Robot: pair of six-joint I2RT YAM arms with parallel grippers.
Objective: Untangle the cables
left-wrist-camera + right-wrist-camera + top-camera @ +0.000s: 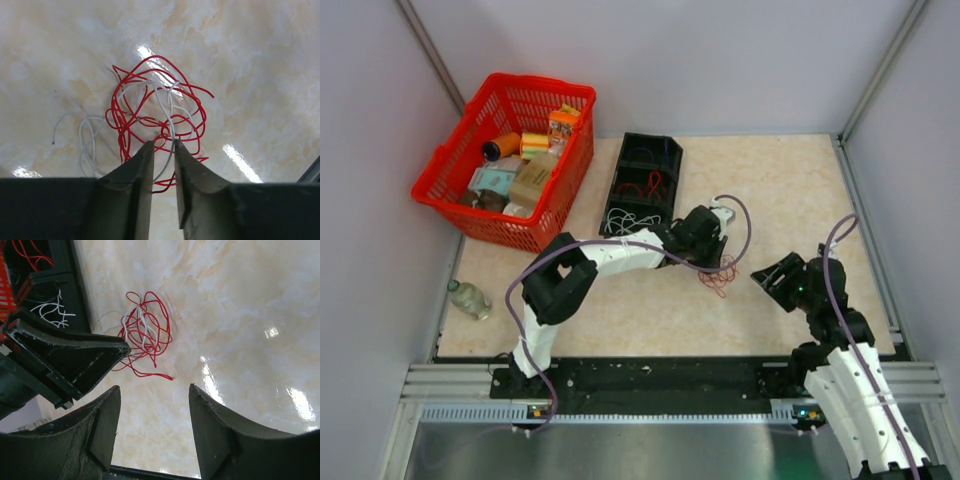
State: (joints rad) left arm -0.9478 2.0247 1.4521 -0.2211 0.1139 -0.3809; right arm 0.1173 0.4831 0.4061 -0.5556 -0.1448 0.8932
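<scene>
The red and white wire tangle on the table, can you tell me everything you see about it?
The wire tangle is a loose knot of thin red loops with a white wire threaded through and trailing out one side. It lies flat on the pale marbled table. The left gripper sits at its edge, fingertips narrowly apart, a white strand running between them.

Left hand (162, 146) over cables (121, 122); table (250, 60) beyond bare.
</scene>
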